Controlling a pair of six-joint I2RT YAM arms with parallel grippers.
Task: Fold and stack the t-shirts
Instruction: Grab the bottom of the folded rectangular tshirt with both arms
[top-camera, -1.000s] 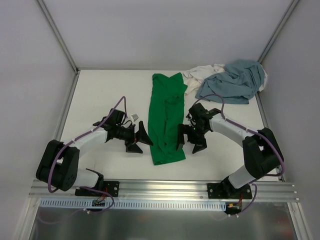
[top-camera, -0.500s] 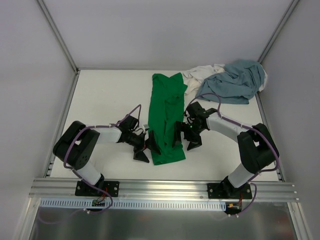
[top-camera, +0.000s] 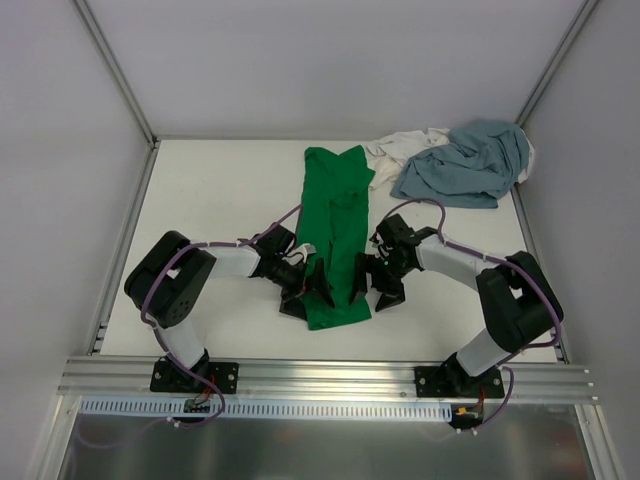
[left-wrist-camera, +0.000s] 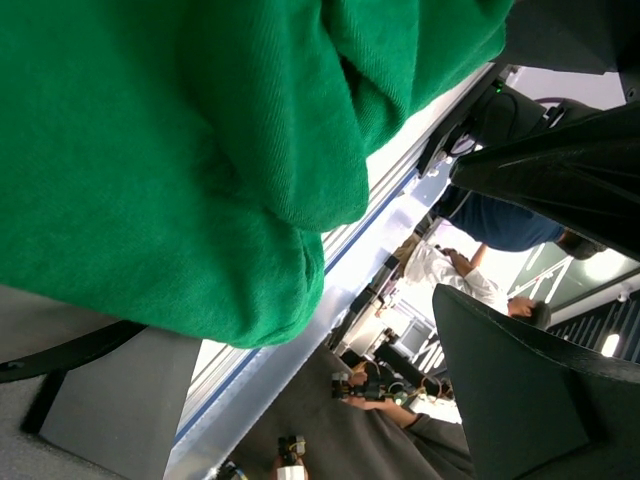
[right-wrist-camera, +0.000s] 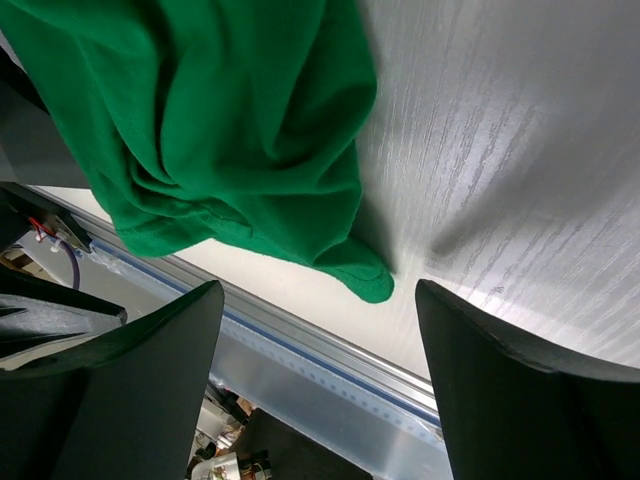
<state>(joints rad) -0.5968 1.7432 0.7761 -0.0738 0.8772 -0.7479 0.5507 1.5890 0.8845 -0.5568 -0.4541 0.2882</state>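
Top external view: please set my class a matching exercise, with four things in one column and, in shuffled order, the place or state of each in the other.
Column one
1. green t-shirt
2. grey-blue t-shirt
3. white t-shirt
4. left gripper

Column two
A. crumpled in the far right corner, partly under another shirt
B. jaws open, at the left side of a shirt's near end
C. laid out as a long narrow strip in the middle
D. crumpled in the far right corner, lying over another shirt

Pairs: 1-C, 2-D, 3-A, 4-B
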